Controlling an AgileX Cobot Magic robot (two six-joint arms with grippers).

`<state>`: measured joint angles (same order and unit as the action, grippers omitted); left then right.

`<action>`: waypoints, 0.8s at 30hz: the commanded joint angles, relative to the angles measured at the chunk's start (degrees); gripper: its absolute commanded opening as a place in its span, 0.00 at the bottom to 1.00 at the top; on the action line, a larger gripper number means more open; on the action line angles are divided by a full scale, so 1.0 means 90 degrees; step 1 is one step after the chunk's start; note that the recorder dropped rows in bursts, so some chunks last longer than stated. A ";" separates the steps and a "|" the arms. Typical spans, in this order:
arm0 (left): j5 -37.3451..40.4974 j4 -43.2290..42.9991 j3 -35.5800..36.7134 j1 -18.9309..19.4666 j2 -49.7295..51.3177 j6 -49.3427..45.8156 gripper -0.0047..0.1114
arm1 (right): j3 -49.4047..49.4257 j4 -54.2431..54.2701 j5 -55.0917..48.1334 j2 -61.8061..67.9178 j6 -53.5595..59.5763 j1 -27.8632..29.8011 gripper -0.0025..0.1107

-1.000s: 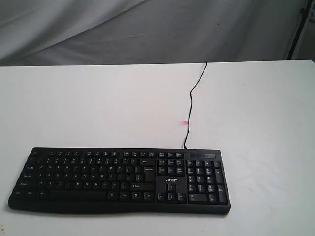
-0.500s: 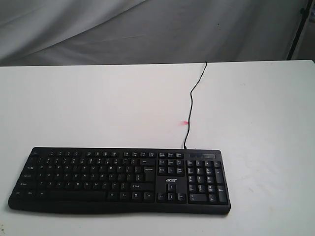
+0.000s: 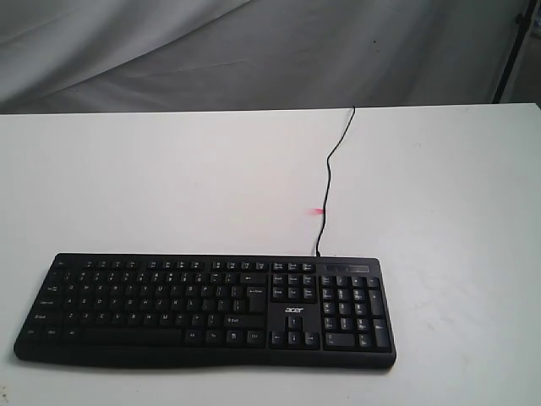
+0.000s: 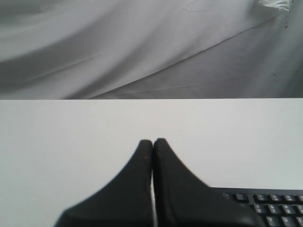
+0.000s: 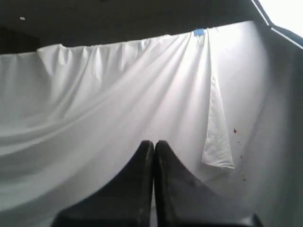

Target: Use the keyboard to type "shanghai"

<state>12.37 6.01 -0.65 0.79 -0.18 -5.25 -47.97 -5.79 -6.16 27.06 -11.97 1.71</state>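
The black keyboard (image 3: 207,309) with white legends and an acer logo lies flat near the front of the white table (image 3: 169,186), number pad toward the right. Its thin black cable (image 3: 328,182) runs back to the table's far edge. Neither arm shows in the exterior view. In the left wrist view my left gripper (image 4: 153,142) is shut with nothing in it, above bare table, and a corner of the keyboard (image 4: 270,208) shows beside it. My right gripper (image 5: 154,143) is shut and empty, facing the white cloth; the keyboard is out of its view.
A small red light spot (image 3: 318,211) sits on the cable. White draped cloth (image 3: 254,51) hangs behind the table. A dark stand leg (image 3: 514,51) rises at the back right corner.
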 commanded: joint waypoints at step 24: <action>-0.0016 0.0025 0.0004 -0.0025 0.0020 0.0008 0.05 | -0.3559 0.2704 -0.3886 0.4679 0.5239 0.0005 0.02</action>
<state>12.37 6.01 -0.65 0.79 -0.18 -5.25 -79.64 17.84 -40.64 67.25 32.61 1.71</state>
